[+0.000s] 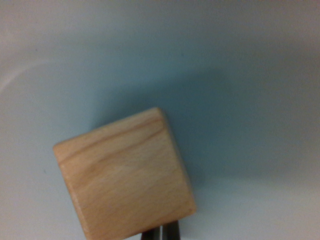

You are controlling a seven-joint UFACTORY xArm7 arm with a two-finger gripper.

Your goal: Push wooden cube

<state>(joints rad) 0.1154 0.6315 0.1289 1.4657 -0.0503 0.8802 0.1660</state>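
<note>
A light wooden cube point(124, 175) with visible grain fills the lower middle of the wrist view, turned a little so one corner points up. It rests on a pale grey-blue surface point(240, 75). My gripper point(161, 232) shows only as two dark fingertips at the bottom edge, pressed close together with a thin gap. They sit right at the cube's lower right edge and seem to touch it. The rest of the fingers is out of the picture.
The pale surface spreads around the cube on all sides. A soft shadow lies above and to the right of the cube. No other objects are in view.
</note>
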